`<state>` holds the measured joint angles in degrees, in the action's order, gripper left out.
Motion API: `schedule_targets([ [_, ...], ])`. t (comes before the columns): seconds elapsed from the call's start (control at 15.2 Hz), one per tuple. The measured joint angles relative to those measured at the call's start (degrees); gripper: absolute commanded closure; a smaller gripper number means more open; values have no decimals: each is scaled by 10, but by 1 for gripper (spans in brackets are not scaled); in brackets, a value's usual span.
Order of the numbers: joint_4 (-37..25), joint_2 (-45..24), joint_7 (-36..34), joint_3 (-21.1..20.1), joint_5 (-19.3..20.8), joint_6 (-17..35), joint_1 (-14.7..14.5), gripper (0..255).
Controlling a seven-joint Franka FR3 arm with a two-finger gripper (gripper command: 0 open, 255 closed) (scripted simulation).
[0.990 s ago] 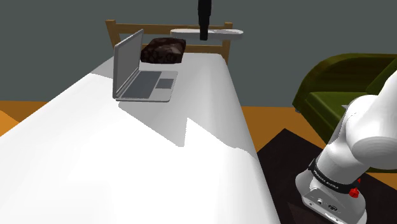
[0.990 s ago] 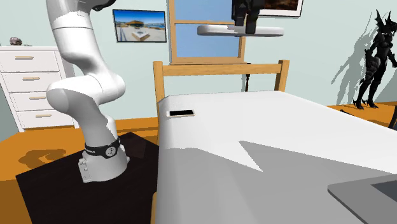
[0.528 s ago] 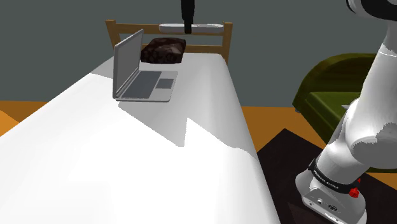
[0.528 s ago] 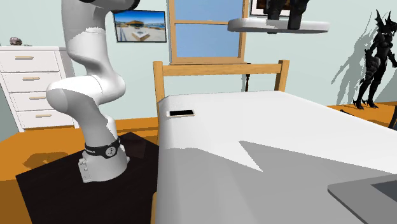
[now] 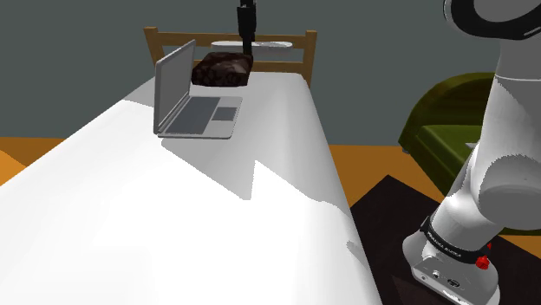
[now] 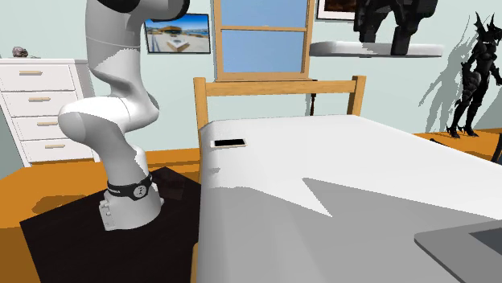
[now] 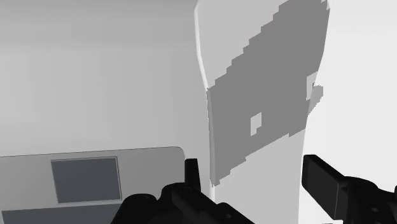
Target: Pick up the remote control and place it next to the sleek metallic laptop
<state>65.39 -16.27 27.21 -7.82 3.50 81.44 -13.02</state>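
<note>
Pincer clasping long flat remote, grey laptop

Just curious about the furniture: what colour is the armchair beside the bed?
The armchair is olive green, clearest in the shoulder view.

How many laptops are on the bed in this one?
1. An open grey laptop sits on the white bed, toward its far end in the shoulder view, beside a dark cushion. No hidden second one seems likely.
</note>
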Motion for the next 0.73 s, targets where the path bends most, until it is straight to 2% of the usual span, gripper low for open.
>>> schedule_targets([
  [0.73,147,39,0,1,-6,107,7,255],
])
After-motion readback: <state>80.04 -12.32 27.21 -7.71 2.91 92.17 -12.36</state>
